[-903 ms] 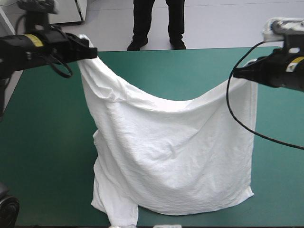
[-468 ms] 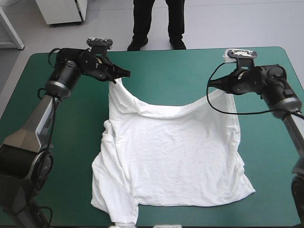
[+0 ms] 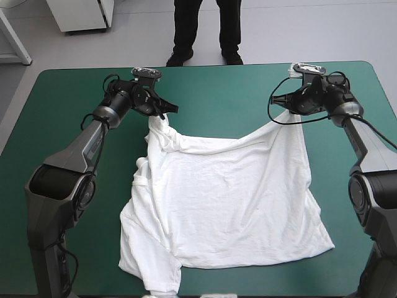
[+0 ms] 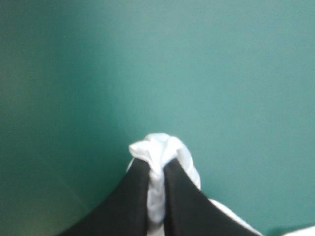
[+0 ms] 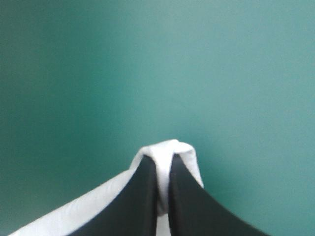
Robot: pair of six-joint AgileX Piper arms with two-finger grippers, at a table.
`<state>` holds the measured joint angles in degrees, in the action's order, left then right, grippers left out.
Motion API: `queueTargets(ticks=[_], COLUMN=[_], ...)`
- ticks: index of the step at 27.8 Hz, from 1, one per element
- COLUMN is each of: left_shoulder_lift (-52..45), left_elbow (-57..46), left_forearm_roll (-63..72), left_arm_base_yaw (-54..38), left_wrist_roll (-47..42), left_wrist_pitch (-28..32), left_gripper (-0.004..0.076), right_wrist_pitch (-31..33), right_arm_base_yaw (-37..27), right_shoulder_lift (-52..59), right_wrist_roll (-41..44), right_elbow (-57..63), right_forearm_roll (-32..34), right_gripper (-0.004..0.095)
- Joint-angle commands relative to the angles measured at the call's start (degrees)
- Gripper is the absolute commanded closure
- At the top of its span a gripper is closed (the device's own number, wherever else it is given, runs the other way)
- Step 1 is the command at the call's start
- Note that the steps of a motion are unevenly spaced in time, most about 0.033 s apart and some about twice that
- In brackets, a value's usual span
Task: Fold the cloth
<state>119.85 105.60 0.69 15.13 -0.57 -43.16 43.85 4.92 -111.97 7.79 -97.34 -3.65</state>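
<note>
Creased cloth T-shirt [image 3: 229, 198]; matt cover [image 3: 56, 136]

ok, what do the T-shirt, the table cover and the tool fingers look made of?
The T-shirt looks like thin white fabric, likely cotton. It is matte and creased, and it sags between the two holds.
The teal-green cover is a smooth, matte sheet with no visible weave. It could be felt or vinyl; I cannot tell which.
The black fingers are smooth and matte, probably plastic or rubber, and the cloth bunches between them.

1. From above, bright even light falls on the teal-green desk [image 3: 217, 87]
2. Soft grey shadows sit in the T-shirt [image 3: 236, 198] creases
3. Both wrist views show the desk shading darker toward one side
</note>
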Motion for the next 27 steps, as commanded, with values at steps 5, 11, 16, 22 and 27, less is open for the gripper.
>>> queueTargets(ticks=[5, 11, 16, 22, 27], left_shoulder_lift=[-2.59, -2.87, -7.56, -17.51, -26.57], left_elbow=[2.40, 9.27, 12.05, 11.66, 8.08], left_forearm_roll=[0.15, 0.17, -0.69, -6.21, -7.73], left_arm_base_yaw=[-0.01, -0.01, -0.01, -0.01, -0.01], left_wrist_roll=[0.23, 0.12, 0.12, -0.03, -0.03], left_wrist_pitch=[4.90, -6.52, -9.87, -21.99, -30.32], left_gripper=[0.0532, 0.0214, 0.0234, 0.0283, 0.0283], right_wrist_pitch=[0.22, 5.47, 7.88, 13.17, 15.86], right_arm_base_yaw=[-0.81, -0.81, -0.81, -0.81, -0.81], right_shoulder_lift=[1.89, 3.03, 8.11, 18.73, 27.55], right_wrist_roll=[-3.90, -2.43, -3.23, -3.46, -2.96], right_elbow=[-2.47, -2.47, -2.37, -2.15, 2.03], right_forearm_roll=[0.15, 0.25, 0.62, 2.24, 3.65], right_gripper=[0.0575, 0.0241, 0.0328, 0.0331, 0.0331])
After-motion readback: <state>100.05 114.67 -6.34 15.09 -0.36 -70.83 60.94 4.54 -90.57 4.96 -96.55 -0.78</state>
